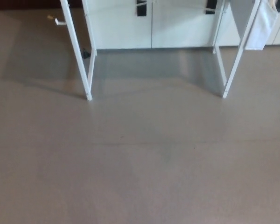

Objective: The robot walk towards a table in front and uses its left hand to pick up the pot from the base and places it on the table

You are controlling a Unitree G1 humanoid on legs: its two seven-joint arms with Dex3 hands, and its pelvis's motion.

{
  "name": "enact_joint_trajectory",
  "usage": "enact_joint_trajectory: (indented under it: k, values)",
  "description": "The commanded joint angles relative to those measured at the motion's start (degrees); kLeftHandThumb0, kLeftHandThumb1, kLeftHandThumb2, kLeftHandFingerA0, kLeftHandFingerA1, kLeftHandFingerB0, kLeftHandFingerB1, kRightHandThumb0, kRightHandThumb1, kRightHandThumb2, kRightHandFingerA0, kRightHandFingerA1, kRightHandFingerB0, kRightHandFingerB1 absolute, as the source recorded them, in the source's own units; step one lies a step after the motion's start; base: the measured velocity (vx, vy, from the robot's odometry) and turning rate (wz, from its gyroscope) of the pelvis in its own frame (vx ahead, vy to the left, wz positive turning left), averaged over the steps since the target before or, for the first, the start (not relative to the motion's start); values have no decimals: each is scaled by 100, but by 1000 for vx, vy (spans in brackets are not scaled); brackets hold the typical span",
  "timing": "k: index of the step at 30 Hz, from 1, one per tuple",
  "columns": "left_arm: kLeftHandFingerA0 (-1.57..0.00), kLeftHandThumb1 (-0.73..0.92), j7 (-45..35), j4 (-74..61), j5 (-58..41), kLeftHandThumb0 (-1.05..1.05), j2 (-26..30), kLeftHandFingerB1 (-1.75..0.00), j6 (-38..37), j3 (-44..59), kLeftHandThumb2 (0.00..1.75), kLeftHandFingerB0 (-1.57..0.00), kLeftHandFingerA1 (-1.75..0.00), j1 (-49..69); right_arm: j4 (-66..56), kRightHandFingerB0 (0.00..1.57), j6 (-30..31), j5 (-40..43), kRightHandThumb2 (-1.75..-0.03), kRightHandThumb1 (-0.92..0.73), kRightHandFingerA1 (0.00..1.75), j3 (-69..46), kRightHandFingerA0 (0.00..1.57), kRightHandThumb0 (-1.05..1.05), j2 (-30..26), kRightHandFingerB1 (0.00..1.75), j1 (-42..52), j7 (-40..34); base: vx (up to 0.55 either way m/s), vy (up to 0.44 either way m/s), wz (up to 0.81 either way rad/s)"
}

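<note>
Grey-brown smooth flooring (140,177) fills most of the head view. On it stand slanted white metal table legs, a left pair (79,56) and a right pair (235,56). The tabletop lies above the upper edge of the picture and is not seen. Behind the legs runs a row of white flat-fronted cabinets (151,28) with black handles (141,8). A white hanging cloth (263,23) shows by the right pair. A small white hook sticks out from a left table leg at upper left.

Neither the left hand nor the right hand shows, so it cannot be told whether their fingers are spread or pressed together. The pot and its base are likewise out of view, presumably up on the unseen tabletop. Colour, shape and handle of the pot cannot be reported.

Assessment: the step in hand is the walk towards the table, with open flooring left to cross. The next move calls for closing in squarely between the two leg pairs. The pot must be in sight before the left arm reaches.
</note>
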Motion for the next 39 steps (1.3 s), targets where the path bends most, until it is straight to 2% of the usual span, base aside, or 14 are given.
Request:
enact_joint_trajectory:
  k: [1,3,4,6,7,23,39]
  values:
    - [-22,62,348,-431,142,-6,-111,-29,22,-128,58,-20,-33,66,-149,14,31,-52,-90,-45,54,105,20,-21,239,50,-64,-376,276,262,-42]
    - [-22,62,364,-493,140,-6,-115,-29,59,-141,58,-20,-33,91,-164,14,41,-46,-90,-45,54,117,20,-21,241,50,-58,-388,235,220,-6]
    - [-20,62,358,-379,161,-5,-177,-29,16,-189,58,-20,-33,-31,-108,23,80,-131,-65,-60,44,183,26,-32,257,38,-99,-536,234,146,4]
    - [-20,62,378,-250,188,-7,-191,-28,-25,-226,58,-19,-34,-91,-44,24,84,-197,-66,-60,44,249,28,-32,231,39,-114,-617,222,68,4]
    - [-22,62,512,-229,272,-7,-204,-29,-15,-292,58,-20,-34,-114,-22,15,123,-161,-88,-44,54,231,23,-19,223,49,-137,-609,188,21,18]
    - [-19,62,647,-133,530,-7,3,-28,-415,-706,58,-19,-33,16,93,15,89,-213,-88,-44,54,362,22,-18,130,49,-191,-559,244,-138,7]
    - [-20,62,530,-177,534,-7,147,-29,-483,-700,59,-19,-33,220,94,15,2,-271,-88,-44,54,500,23,-17,114,49,-124,-517,290,106,-3]
